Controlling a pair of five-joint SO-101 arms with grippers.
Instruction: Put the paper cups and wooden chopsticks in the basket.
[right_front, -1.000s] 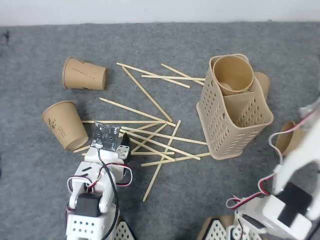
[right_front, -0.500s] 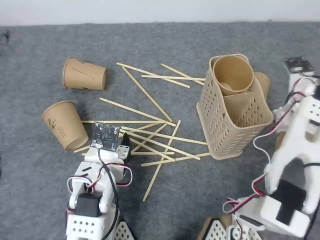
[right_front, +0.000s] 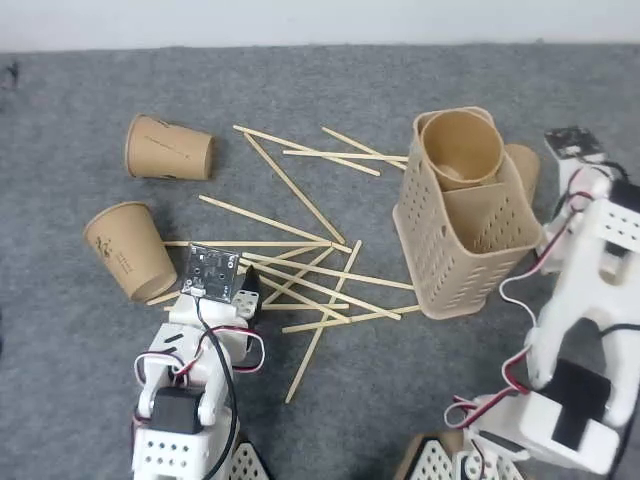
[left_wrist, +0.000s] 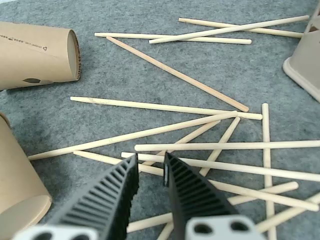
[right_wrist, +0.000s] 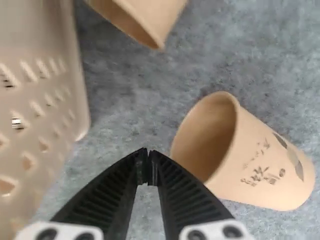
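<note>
Basket stands upright on the grey mat, most of the cups and chopsticks lying outside it

The basket (right_front: 465, 250) holds one paper cup (right_front: 462, 148) in its far compartment. A second cup (right_front: 522, 165) lies just behind it and two tipped cups (right_front: 167, 148) lie well off to the left. The chopsticks (right_front: 300, 270) are scattered between. The left gripper (left_wrist: 149, 167) hovers over the sticks, jaws a narrow gap apart and empty. The right gripper (right_wrist: 148, 167) is pinched together on nothing beside a fallen cup (right_wrist: 245, 155)

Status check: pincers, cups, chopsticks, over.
Left pincer slightly open above scattered chopsticks. Right pincer shut, empty, beside a lying cup near the basket. One cup in basket.
</note>
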